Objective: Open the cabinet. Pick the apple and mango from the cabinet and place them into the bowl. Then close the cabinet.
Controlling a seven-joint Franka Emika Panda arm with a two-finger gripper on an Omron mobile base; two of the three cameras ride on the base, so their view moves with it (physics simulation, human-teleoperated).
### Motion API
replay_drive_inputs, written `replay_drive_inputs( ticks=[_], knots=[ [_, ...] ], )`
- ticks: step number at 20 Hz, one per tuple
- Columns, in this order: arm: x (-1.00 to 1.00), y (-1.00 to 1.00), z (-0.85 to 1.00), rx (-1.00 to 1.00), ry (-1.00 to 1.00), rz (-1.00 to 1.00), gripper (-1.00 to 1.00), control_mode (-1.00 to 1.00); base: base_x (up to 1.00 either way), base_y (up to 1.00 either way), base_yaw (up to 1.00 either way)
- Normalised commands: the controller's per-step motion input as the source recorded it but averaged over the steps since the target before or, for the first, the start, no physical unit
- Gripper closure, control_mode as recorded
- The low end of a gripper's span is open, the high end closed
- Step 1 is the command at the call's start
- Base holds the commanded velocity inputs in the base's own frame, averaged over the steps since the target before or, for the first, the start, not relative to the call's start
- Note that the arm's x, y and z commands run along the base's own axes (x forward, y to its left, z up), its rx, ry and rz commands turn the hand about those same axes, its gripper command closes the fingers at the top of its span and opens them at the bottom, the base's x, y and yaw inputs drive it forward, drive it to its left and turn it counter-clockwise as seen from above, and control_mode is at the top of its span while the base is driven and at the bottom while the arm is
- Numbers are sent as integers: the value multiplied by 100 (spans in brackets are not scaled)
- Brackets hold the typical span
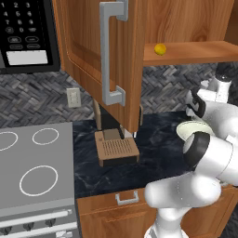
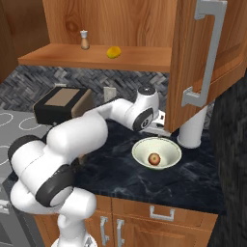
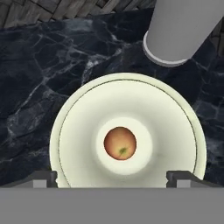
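Apple (image 3: 120, 143) centred in bowl (image 3: 78, 113), stem up.

The reddish apple (image 3: 120, 143) sits centred in the cream bowl (image 3: 78, 118) on the surface; the yellow mango (image 2: 113, 52) lies inside the open cabinet (image 2: 144, 58).

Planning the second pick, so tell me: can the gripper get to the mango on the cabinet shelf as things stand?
Probably yes. The cabinet doors stand open, the mango lies near the shelf's front edge, and the gripper is open and empty over the bowl. It must rise clear of the open door.
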Motion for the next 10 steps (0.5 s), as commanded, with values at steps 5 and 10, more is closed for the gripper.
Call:
replay_drive_inputs(
  ticks=[5, 10],
  knots=[
    [-42, 24, 40, 1, 0, -1, -100, -100, 0, 0, 0],
    [-44, 24, 42, 0, 0, -1, -100, -100, 0, 0, 0]
  ],
)
